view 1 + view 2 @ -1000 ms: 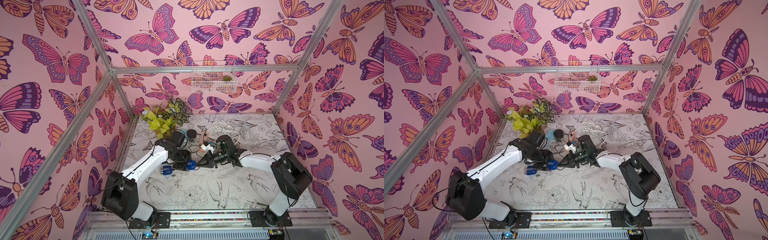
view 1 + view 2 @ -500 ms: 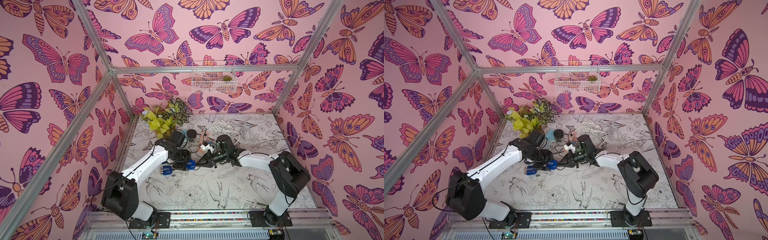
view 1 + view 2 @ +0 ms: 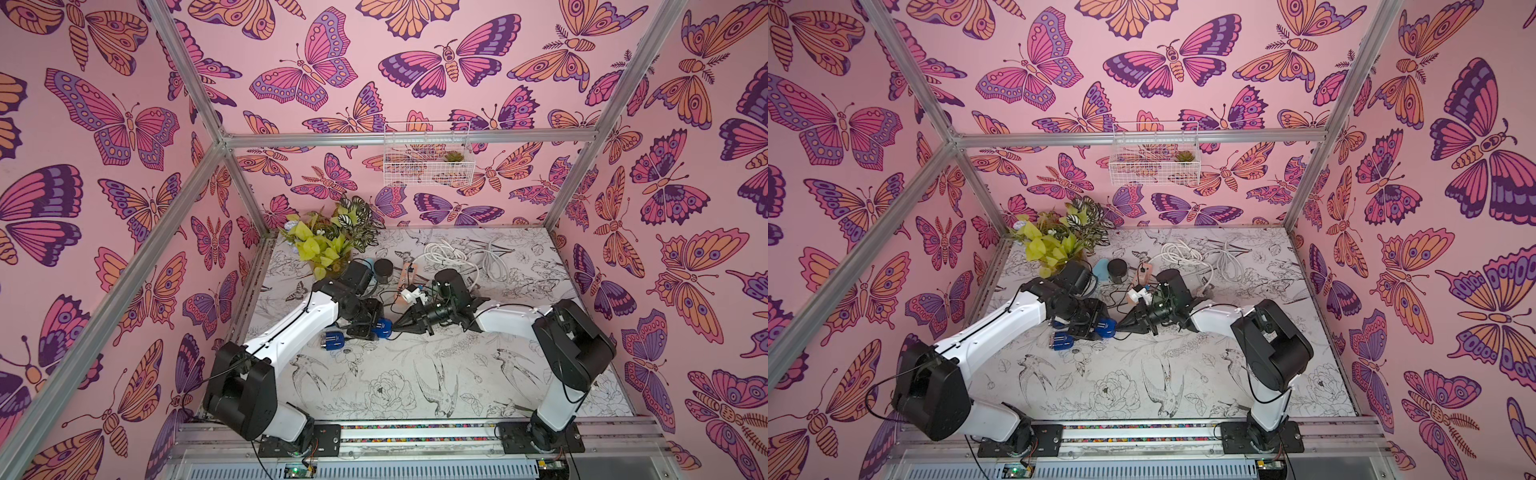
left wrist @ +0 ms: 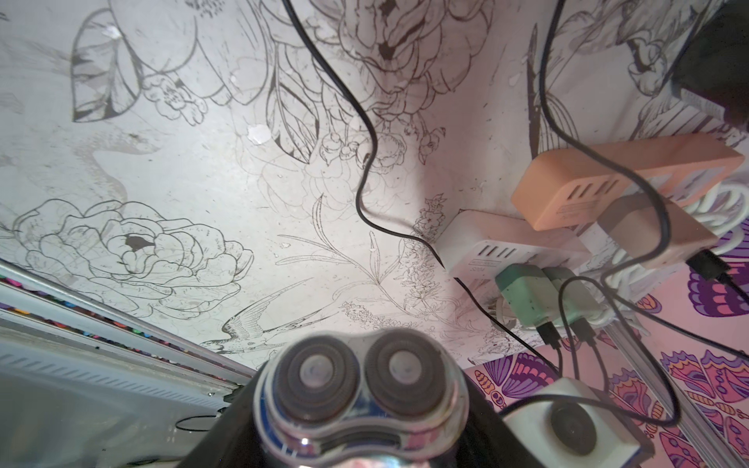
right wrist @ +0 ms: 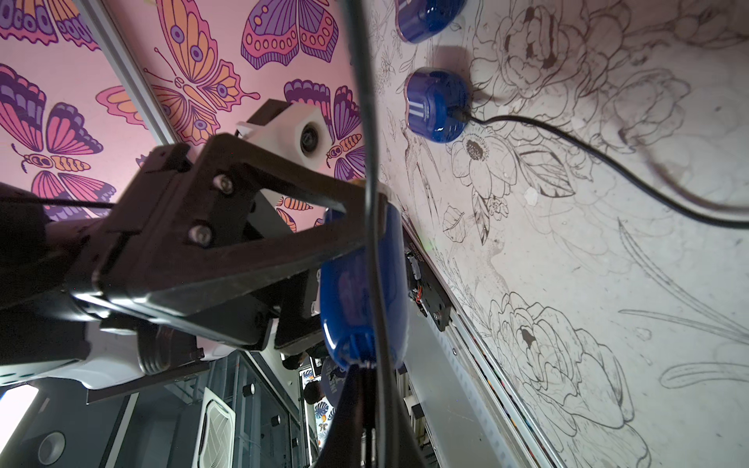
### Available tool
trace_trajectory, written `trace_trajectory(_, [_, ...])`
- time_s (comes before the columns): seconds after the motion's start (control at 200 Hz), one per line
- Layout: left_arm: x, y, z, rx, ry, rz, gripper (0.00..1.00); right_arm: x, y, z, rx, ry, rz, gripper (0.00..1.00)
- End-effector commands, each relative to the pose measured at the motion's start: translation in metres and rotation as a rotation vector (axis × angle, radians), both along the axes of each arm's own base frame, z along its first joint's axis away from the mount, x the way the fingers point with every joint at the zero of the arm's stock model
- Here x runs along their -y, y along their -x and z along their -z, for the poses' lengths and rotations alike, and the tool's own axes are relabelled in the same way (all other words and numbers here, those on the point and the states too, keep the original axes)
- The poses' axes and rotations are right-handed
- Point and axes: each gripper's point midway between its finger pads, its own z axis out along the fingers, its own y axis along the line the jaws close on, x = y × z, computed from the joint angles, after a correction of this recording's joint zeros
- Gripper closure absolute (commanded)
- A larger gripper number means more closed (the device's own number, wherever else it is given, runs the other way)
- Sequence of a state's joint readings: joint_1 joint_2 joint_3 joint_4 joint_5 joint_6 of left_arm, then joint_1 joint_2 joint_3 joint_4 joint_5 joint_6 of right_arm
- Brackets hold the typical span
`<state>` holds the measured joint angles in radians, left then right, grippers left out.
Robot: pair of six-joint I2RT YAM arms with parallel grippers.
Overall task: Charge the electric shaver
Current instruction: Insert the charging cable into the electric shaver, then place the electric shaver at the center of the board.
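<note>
Near table centre: the shaver [image 3: 381,328] is hanging between the two arms, lying roughly level and seemingly clear of the table [image 3: 415,374].
Grip, left: the left gripper [image 3: 369,327] is clamping the shaver across its mid-body, fingers standing about half apart with the blue shell filling the gap.
Grip, right: the right gripper [image 3: 400,327] is pointing its tips at the shaver's base end, fingers drawn almost fully together. It is apparently pinching the thin black cable [image 5: 366,133], though the plug itself is hidden.
Head end: the two round cutters [image 4: 316,370] are facing away from the right gripper.
Weight: the shaver is looking light, a one-gripper load.
Stiffness: the rigid shell is not visibly yielding under the clamp.
Surface: the shell is showing glossy and rounded, so it is likely to slide or twist under an off-axis push.
Fragile part: the cutter foils are asking for no finger contact.
Best hold: the flanks at mid-body are offering the safest grip, leaving the base port free.
Cable handling: the cable is looking limp and springy, so a pinch just behind the plug is calling for least buckling.
Risk: plugging force is liable to push the shaver back through the left fingers.
Nearby: a second blue unit [image 5: 437,107] is lying on the table with its own lead in. The orange strip [image 4: 608,178], white strip [image 4: 498,247] and green adapter [image 4: 531,295] are lying further back.
</note>
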<state>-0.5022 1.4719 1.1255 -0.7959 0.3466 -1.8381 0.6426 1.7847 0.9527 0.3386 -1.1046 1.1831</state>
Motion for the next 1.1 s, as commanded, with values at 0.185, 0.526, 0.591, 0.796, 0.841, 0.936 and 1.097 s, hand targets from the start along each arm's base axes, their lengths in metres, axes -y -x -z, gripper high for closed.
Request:
trace_trajectory(0.185, [0.053, 0.006, -0.039, 0.088, 0.263, 0.086, 1.00, -0.018, -0.002, -0.015, 0.074, -0.036, -0.006, 1.00])
trace_trajectory(0.526, [0.006, 0.013, 0.004, 0.090, 0.077, -0.090, 1.00, 0.026, 0.033, -0.035, 0.140, 0.104, -0.026, 0.38])
trace_trajectory(0.591, [-0.001, 0.015, 0.012, 0.084, 0.049, -0.121, 1.00, 0.041, 0.040, -0.037, 0.160, 0.148, -0.012, 0.34])
trace_trajectory(0.796, [-0.019, 0.026, 0.050, 0.049, -0.048, -0.129, 1.00, 0.097, 0.042, -0.047, 0.231, 0.273, 0.135, 0.30])
trace_trajectory(0.841, [-0.023, 0.029, 0.060, 0.038, -0.081, -0.120, 1.00, 0.109, 0.039, -0.047, 0.245, 0.306, 0.179, 0.30])
trace_trajectory(0.936, [-0.031, 0.034, 0.078, 0.022, -0.145, -0.111, 1.00, 0.127, 0.031, -0.047, 0.255, 0.340, 0.263, 0.30])
trace_trajectory(1.097, [-0.042, 0.041, 0.101, 0.002, -0.220, -0.114, 1.00, 0.142, 0.023, -0.042, 0.264, 0.389, 0.335, 0.30])
